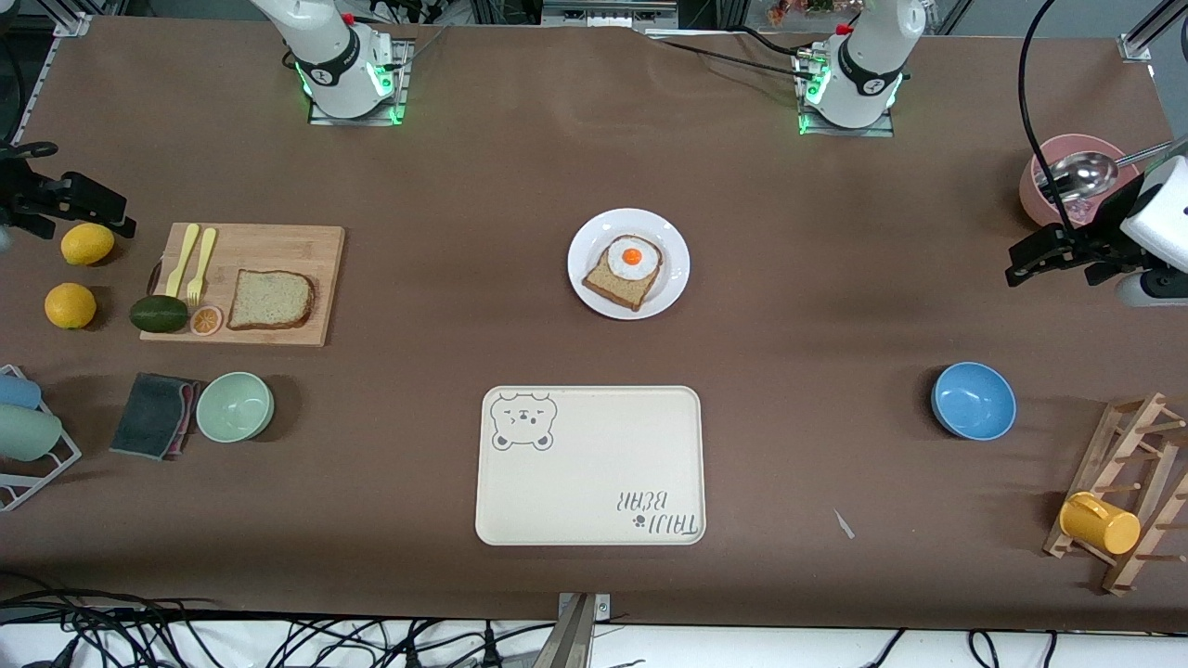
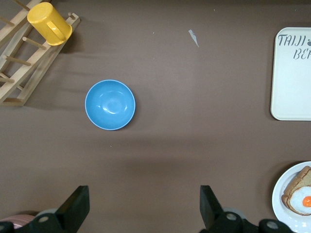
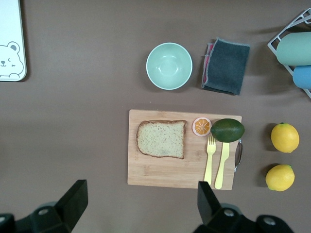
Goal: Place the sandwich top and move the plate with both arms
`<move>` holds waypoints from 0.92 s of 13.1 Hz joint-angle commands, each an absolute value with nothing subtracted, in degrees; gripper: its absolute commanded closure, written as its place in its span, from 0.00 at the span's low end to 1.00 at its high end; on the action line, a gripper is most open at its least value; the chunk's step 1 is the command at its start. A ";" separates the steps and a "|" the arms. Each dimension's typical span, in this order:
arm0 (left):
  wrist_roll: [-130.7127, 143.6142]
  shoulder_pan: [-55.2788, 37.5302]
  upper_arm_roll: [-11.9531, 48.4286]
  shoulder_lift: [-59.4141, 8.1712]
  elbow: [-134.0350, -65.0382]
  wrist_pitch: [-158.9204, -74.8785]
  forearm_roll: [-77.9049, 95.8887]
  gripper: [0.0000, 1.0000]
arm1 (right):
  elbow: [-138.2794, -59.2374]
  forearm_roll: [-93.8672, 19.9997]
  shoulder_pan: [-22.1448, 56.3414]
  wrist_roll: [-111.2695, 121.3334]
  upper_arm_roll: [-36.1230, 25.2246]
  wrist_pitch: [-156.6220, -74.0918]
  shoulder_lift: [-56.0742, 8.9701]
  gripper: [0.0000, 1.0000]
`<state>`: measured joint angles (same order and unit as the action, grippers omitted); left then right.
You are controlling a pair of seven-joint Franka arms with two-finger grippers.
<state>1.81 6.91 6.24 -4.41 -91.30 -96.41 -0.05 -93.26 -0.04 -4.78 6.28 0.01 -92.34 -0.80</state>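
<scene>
Bread is the thing to fetch first: the sandwich top [image 1: 270,300] lies flat on a wooden cutting board [image 1: 278,246] toward the right arm's end of the counter [image 1: 464,186], with an orange slice [image 1: 205,320], an avocado [image 1: 159,314] and yellow cutlery [image 1: 196,260] beside it on the same board. The plate [image 1: 594,288] sits mid-counter, well apart from the board, carrying a slice with a fried egg [image 1: 630,259]. A cream tray [image 1: 590,464] with a bear drawing lies nearer the front camera than the plate.

Neither arm has touched anything yet. The right end effector [image 3: 138,206] hangs over the counter next to the board, fingers spread wide and empty. The left end effector [image 2: 144,208] waits over bare counter near a blue bowl [image 2: 110,104], likewise spread and empty.

The slice is probably light and soft, so a hard pinch would likely crush or tear it; gripping across two crust edges, where it looks firmest, seems the safest hold, and it may sag if held by one corner. The plate looks stiff, smooth and thin-rimmed, likely slippery under hard fingers. Taking it at the rim from two facing edges, one arm each, should keep it level so the egg and bread do not slide.
</scene>
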 commanded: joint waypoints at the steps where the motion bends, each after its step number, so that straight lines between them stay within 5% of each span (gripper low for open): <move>1: 1.05 7.21 6.50 -5.27 -89.47 -95.01 -0.87 0.00 | -92.37 -0.44 -4.66 5.19 0.18 -91.76 -0.70 0.00; 12: 0.62 7.29 6.33 -5.45 -89.47 -95.01 -0.88 0.00 | -92.37 -0.35 -4.66 5.27 0.09 -91.49 -0.79 0.00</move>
<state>1.73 7.01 6.15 -4.68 -91.27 -96.34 -0.05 -93.26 -0.04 -4.78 6.26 0.01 -92.34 -0.80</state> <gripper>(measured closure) 0.000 0.000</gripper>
